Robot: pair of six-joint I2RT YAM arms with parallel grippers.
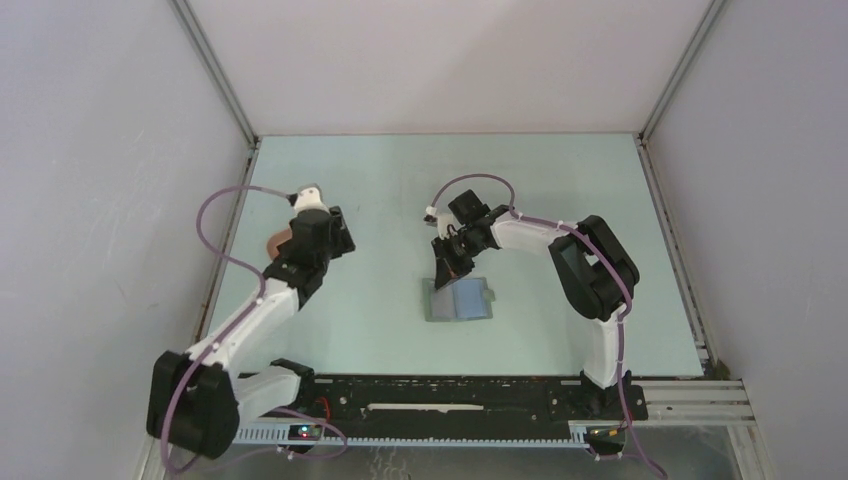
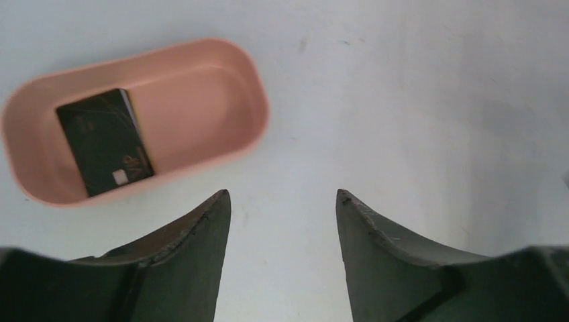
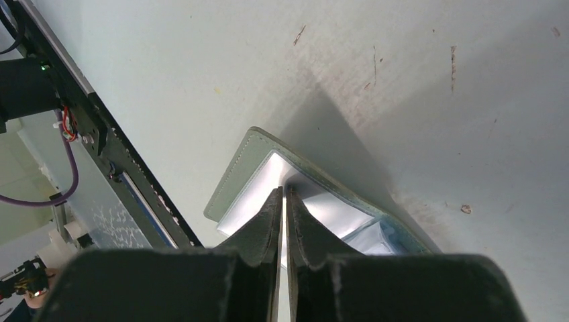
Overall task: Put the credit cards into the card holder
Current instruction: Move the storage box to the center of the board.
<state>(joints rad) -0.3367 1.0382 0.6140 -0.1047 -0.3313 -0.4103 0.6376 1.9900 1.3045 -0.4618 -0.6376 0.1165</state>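
Jaws of the right gripper (image 1: 452, 262) hang over the open card holder (image 1: 460, 300) mid-table, as we see from above. Our left wrist shows the left gripper (image 2: 282, 194) spread wide and empty, near a pink tray (image 2: 258, 100) holding a dark card (image 2: 104, 141). Our right wrist shows fingers pinched almost together at the holder's inside; we cannot tell if they grip a card.

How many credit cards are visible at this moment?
1: a dark card lying in the pink tray, left wrist view. More may be hidden inside the open card holder beneath the right pincer.
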